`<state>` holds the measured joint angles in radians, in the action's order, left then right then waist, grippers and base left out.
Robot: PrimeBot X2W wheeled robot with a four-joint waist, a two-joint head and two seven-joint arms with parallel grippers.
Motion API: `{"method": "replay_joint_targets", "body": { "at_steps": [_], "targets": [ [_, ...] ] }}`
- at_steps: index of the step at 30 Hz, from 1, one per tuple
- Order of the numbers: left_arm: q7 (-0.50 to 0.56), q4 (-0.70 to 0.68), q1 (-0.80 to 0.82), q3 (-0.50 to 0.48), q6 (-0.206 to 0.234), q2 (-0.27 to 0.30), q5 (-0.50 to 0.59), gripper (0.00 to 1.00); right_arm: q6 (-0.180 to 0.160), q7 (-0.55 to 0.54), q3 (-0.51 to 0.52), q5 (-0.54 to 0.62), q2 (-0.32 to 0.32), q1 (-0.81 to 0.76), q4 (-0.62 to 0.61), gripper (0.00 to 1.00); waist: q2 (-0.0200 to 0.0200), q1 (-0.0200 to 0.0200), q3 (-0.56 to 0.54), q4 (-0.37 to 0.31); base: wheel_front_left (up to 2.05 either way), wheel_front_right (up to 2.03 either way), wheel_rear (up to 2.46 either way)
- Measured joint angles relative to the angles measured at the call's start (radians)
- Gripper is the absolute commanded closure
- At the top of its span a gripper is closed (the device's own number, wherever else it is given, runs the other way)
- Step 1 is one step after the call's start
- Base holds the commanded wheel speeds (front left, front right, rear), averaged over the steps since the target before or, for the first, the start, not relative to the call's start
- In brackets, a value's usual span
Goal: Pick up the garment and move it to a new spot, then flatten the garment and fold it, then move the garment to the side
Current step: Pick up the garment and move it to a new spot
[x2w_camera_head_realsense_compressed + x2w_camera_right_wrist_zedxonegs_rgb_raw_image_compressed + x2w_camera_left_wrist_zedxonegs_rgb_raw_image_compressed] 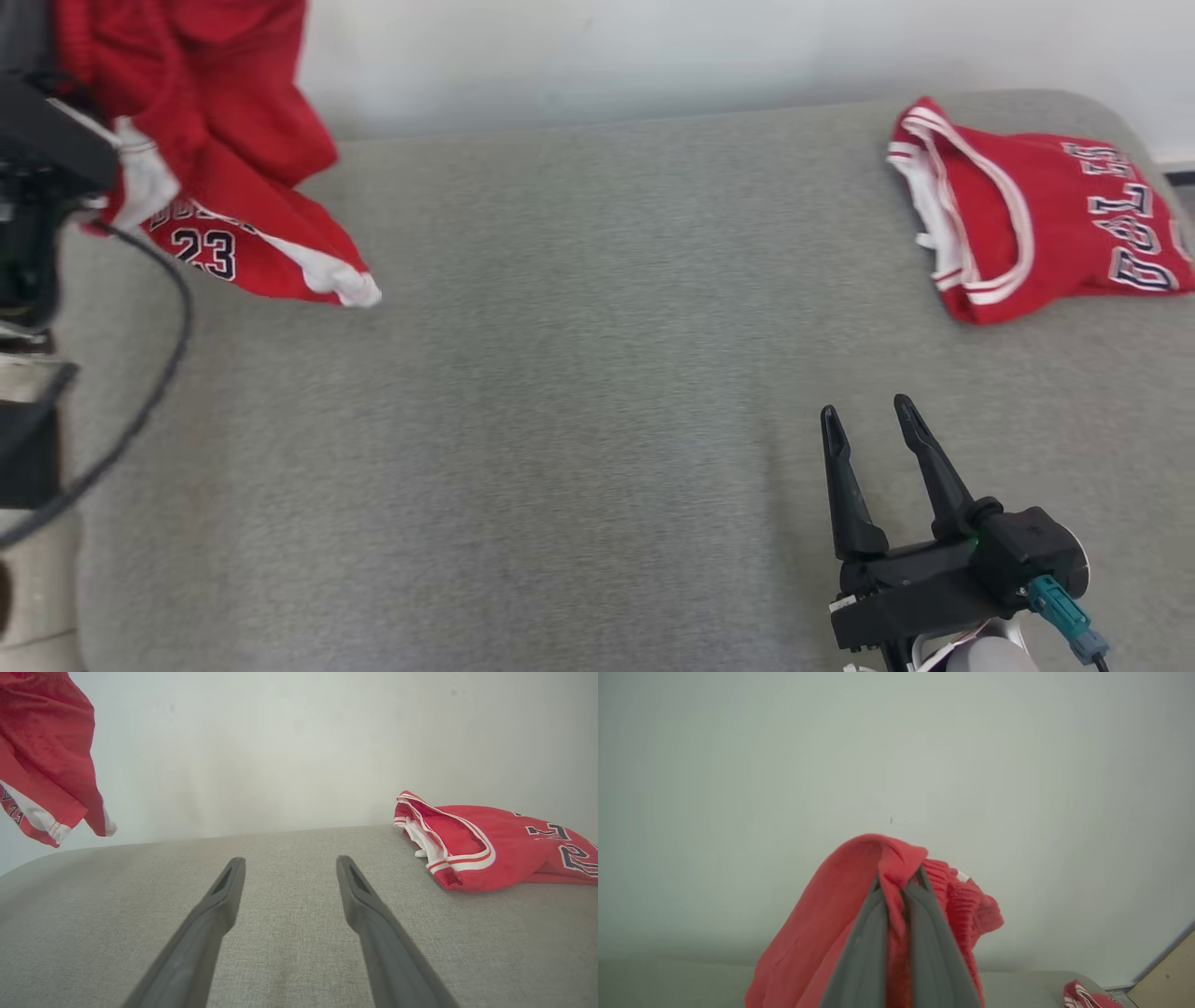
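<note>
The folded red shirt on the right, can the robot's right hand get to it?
Probably yes. The right hand is open, and only bare grey cushion lies between it and the folded red shirt.

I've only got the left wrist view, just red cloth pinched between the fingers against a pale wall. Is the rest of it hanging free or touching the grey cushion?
Observer: Hanging free. In the right wrist view the red soft-fabric shorts with white panels dangle from the left gripper, their lowest ends above the grey fabric cushion.
Operator: Any print showing?
Observer: Yes, the head view shows a dark, white-outlined 23 on the hanging part.
Operator: Where's the right gripper?
Observer: Open and empty: the right gripper sits low at the right over bare cushion, apart from a folded red jersey with striped trim at the far right.
</note>
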<state>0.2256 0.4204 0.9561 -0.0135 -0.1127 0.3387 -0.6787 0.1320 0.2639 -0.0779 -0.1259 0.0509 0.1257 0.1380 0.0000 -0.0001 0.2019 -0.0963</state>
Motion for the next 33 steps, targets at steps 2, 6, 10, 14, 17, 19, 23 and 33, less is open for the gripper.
{"method": "replay_joint_targets", "body": {
  "at_steps": [2, 6, 10, 14, 17, 19, 23, 33],
  "targets": [
    [0.017, -0.056, -0.012, 0.015, 0.010, -0.022, -0.002, 1.00, 0.000, 0.000, 0.001, -0.006, 0.000, -0.002, -0.001, 0.00, 0.0000, 0.0000, -0.003, -0.024, 0.00, 0.00, 0.00],
    [0.050, -0.156, -0.024, 0.054, 0.031, -0.069, -0.006, 1.00, 0.000, 0.000, 0.002, -0.015, 0.000, -0.002, 0.000, 0.00, 0.0000, 0.0000, -0.007, -0.072, 0.00, 0.00, 0.00],
    [0.075, -0.230, -0.039, 0.096, 0.049, -0.122, -0.010, 1.00, 0.000, 0.000, 0.010, -0.025, 0.000, -0.004, 0.000, 0.00, 0.0000, 0.0000, -0.007, -0.114, 0.00, 0.00, 0.00],
    [0.081, -0.272, -0.069, 0.135, 0.060, -0.165, -0.012, 1.00, 0.000, 0.000, 0.014, -0.035, 0.001, -0.008, 0.002, 0.00, 0.0000, 0.0000, -0.005, -0.141, 0.00, 0.00, 0.00],
    [0.084, -0.293, -0.108, 0.165, 0.060, -0.199, -0.014, 1.00, 0.000, 0.000, 0.013, -0.040, 0.000, -0.008, 0.004, 0.00, 0.0000, 0.0000, 0.000, -0.149, 0.00, 0.00, 0.00],
    [0.088, -0.299, -0.145, 0.186, 0.060, -0.216, -0.020, 1.00, 0.000, 0.000, 0.013, -0.041, 0.000, -0.008, 0.006, 0.00, 0.0000, 0.0000, 0.001, -0.147, 0.00, 0.00, 0.00],
    [0.066, -0.281, -0.232, 0.214, 0.060, -0.228, -0.018, 1.00, 0.000, 0.000, 0.007, -0.041, 0.000, -0.009, 0.010, 0.00, 0.0000, 0.0000, 0.001, -0.140, 0.00, 0.00, 0.00],
    [-0.037, -0.095, -0.468, 0.258, 0.040, -0.236, -0.010, 1.00, 0.000, 0.000, -0.004, -0.041, 0.000, -0.007, 0.018, 0.00, 0.0000, 0.0001, 0.007, -0.137, 0.00, 0.00, 0.00]
  ]
}}
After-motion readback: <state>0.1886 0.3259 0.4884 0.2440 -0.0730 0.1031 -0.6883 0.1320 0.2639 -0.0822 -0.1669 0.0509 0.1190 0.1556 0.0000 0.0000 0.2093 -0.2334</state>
